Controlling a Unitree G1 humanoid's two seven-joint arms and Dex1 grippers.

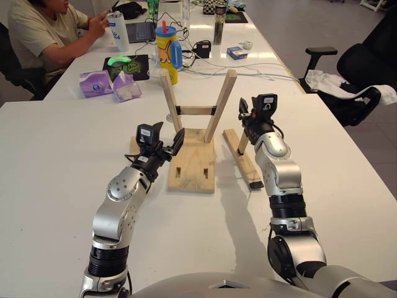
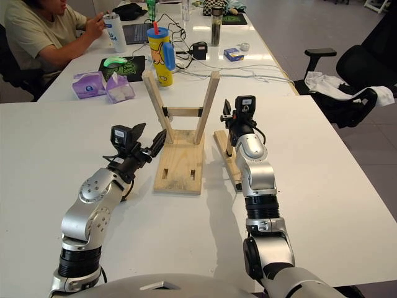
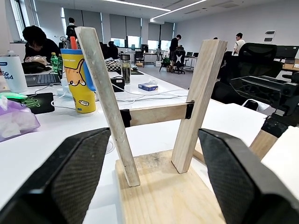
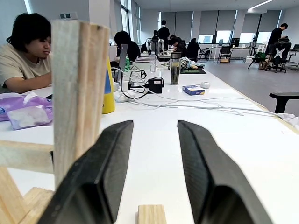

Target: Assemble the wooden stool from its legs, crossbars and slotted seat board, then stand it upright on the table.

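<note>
Wooden legs point(image 1: 220, 105) stood slotted in the flat seat board point(image 1: 192, 169), left end effector point(image 1: 169, 138) released beside it — probably to steady it — and right end effector point(image 1: 244, 118) released over the spare legs point(image 1: 245, 165).

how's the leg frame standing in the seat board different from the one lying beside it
The standing leg frame is upright in the seat board; the lying leg frame rests flat on the table beside it. The standing one's crossbar shows plainly; the lying one is partly hidden by the right arm. Both are pale wood.
</note>
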